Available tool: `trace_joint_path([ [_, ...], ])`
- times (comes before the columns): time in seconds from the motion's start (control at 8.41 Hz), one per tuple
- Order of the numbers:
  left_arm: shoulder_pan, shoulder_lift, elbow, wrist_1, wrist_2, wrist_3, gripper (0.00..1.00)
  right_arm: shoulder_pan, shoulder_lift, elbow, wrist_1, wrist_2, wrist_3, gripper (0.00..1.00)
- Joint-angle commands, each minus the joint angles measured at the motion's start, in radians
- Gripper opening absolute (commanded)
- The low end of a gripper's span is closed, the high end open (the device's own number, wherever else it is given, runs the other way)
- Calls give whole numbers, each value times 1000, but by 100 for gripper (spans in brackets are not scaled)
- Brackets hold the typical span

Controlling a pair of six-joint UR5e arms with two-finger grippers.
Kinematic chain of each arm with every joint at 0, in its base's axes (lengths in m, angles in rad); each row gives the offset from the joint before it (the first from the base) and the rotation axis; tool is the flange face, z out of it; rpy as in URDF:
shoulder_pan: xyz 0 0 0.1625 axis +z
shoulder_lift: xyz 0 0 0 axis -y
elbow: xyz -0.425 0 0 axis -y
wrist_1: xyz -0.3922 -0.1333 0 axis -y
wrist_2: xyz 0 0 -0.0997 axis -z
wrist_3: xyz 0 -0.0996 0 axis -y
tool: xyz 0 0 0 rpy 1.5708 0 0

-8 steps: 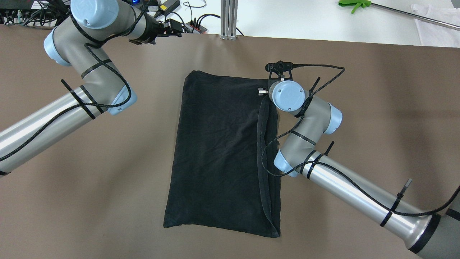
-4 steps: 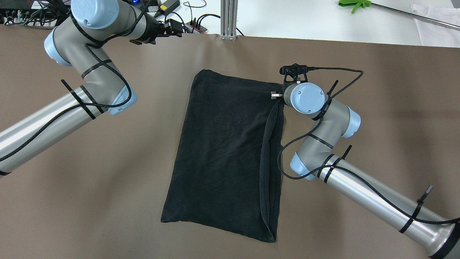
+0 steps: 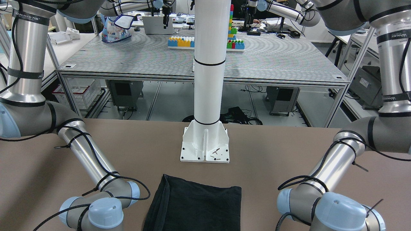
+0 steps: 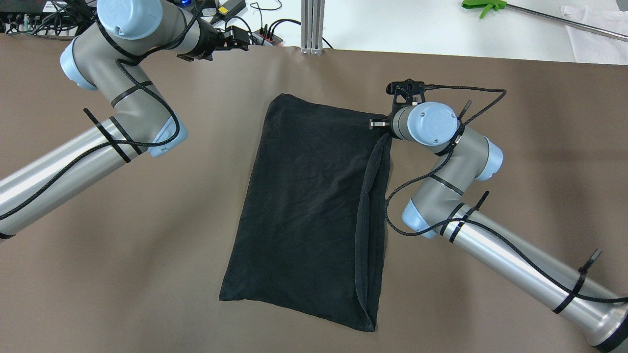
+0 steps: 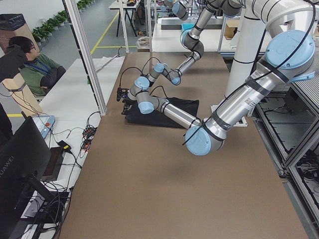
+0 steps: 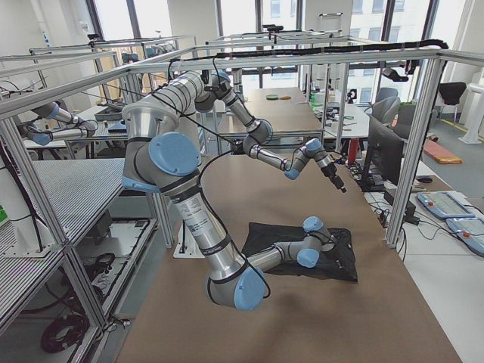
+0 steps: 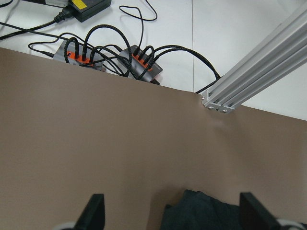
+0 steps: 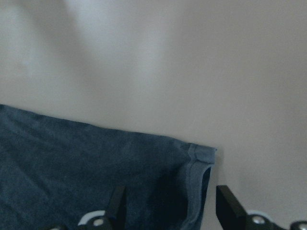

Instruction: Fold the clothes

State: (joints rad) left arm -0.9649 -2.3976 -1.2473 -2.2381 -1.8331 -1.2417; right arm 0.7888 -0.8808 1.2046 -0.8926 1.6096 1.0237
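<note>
On the left of the overhead view, the left arm bends up towards the far edge of the brown tabletop (image 4: 147, 245). The left gripper (image 7: 173, 214) hangs over that edge with its jaws spread wide and nothing between them. Its wrist camera looks down on bare tabletop, two power strips (image 7: 139, 64) full of black cables just past the edge, and the far left corner of the garment low in the picture.

The black garment (image 4: 309, 211) lies flat in the middle of the tabletop. It is roughly rectangular, with its long sides running away from the robot and leaning a little to the right at the far end. A narrow doubled strip of cloth runs down its whole right side, from the far corner to the near one. In the front-facing view its near end lies just short of the base of the white pillar (image 3: 208, 64), not touching it. An aluminium post (image 4: 311, 24) stands beyond the far edge.

To the right, the right gripper (image 8: 172, 207) points down at the garment's far right corner. Its jaws are partly apart, and the hemmed corner lies between them. The wrist view shows no clamp on the cloth.

Far right, a green-headed tool (image 4: 483, 7) lies on the white surface beyond.
</note>
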Motion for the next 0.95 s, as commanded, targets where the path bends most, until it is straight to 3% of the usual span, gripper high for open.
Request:
trace_joint_path([
  [0.0,0,0,-4,2,0,-1,100,10,-27,72,-22,35,109,94],
  [0.83,6,0,-6,2,0,-2,100,-46,-18,18,-52,-34,150,94],
])
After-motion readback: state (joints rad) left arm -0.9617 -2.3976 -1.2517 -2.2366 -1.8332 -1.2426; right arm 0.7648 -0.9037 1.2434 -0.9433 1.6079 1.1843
